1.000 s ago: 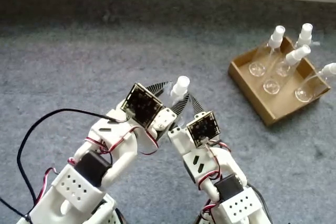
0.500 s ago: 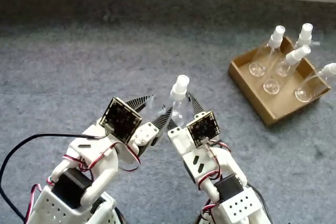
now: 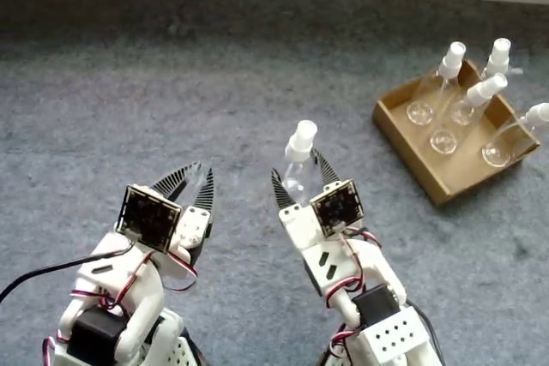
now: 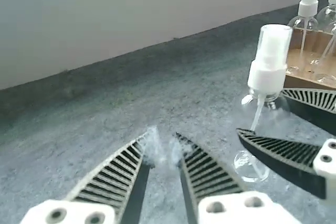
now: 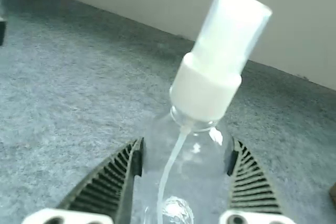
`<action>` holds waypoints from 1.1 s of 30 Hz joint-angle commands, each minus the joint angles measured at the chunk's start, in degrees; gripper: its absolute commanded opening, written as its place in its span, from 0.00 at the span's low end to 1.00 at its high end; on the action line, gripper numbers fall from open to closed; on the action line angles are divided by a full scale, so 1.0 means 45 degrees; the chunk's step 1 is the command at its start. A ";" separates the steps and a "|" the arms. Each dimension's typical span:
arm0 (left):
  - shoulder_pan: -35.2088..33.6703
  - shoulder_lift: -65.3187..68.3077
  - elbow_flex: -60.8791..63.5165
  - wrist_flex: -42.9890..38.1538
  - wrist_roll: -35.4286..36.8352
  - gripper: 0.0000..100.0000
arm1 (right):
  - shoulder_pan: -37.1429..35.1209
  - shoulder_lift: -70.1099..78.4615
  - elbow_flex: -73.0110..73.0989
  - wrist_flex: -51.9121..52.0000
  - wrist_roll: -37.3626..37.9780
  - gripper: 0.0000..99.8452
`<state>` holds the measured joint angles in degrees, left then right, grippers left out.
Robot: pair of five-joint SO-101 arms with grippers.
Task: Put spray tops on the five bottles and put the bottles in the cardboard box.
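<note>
Right wrist view, right gripper (image 5: 186, 148) gripping bottle (image 5: 202, 166), left gripper (image 4: 164, 138) slightly ajar, empty

- The left gripper (image 3: 204, 171) has been drawn away from the spray top (image 3: 301, 137), toward 9 o'clock in the high view, and is now set well apart from the bottle (image 3: 295, 179).
- The left arm (image 3: 129, 297) has been pulled back toward the lower edge of the table.
- The gap between the left gripper's fingers has been narrowed.
- The bottle, clamped in the right gripper (image 3: 298, 169), has been shifted slightly toward 2 o'clock.
</note>
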<state>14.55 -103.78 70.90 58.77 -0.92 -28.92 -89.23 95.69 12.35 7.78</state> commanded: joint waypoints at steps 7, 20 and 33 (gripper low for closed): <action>-0.1495 -0.0186 0.1260 0.0449 -0.0059 0.00 | 0.2589 -0.0166 -0.2374 0.3702 -0.0098 0.15; -0.1670 -0.0186 0.1807 0.1680 -0.0137 0.00 | 0.6632 -0.0049 -0.7590 0.6535 -0.0039 0.15; -0.5675 -0.0186 0.2842 0.2286 -0.0156 0.00 | 0.8488 0.2413 -0.9172 0.5656 -0.0059 0.15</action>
<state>-8.04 -104.22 83.03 69.14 -0.92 8.26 -84.57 59.12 41.19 7.78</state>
